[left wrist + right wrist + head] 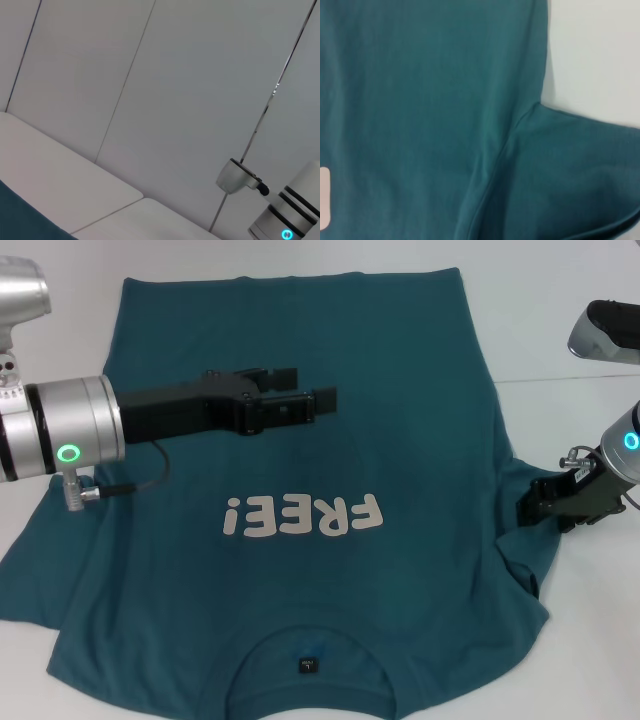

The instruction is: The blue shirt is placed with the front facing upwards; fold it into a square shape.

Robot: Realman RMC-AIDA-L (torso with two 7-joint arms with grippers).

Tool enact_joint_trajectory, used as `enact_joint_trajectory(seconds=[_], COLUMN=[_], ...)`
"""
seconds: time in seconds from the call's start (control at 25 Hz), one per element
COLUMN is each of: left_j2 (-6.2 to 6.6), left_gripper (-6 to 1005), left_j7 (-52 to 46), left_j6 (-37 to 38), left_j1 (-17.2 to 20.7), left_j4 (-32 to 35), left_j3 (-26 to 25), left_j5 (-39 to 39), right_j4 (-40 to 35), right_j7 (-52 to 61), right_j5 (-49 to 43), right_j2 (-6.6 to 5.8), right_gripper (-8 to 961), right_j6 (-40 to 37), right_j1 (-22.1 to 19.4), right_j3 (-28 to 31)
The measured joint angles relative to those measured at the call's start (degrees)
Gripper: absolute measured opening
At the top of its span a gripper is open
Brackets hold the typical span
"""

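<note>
Blue shirt (pixel 300 570) spread print-up across frame centre; left gripper (pixel 305 390) hovering upper centre, fingers parted, empty; right gripper (pixel 535 502) at right-edge sleeve, fingers' state untellable; best pinching the sleeve edge firmly before folding inward.

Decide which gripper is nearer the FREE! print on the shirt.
Left. The left gripper hovers just beyond the FREE! print; the right gripper sits at the blue shirt's sleeve edge.
</note>
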Motion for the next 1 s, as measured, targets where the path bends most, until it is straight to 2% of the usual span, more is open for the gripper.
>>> enact_joint_trajectory(seconds=[0.92, 1.0], left_j2=[0.00, 0.00], left_gripper=[846, 846], left_j7=[0.06, 0.11], left_j6=[-0.05, -0.04], left_j1=[0.01, 0.04], left_j4=[0.00, 0.00], left_j3=[0.00, 0.00], left_j5=[-0.11, -0.13], right_j4=[-0.15, -0.13], right_j7=[-0.06, -0.06], right_j5=[0.17, 0.18], right_j2=[0.02, 0.01], right_gripper=[569, 621], right_j6=[1.02, 0.90], right_j1=[0.12, 0.12], right_j3=[0.69, 0.70])
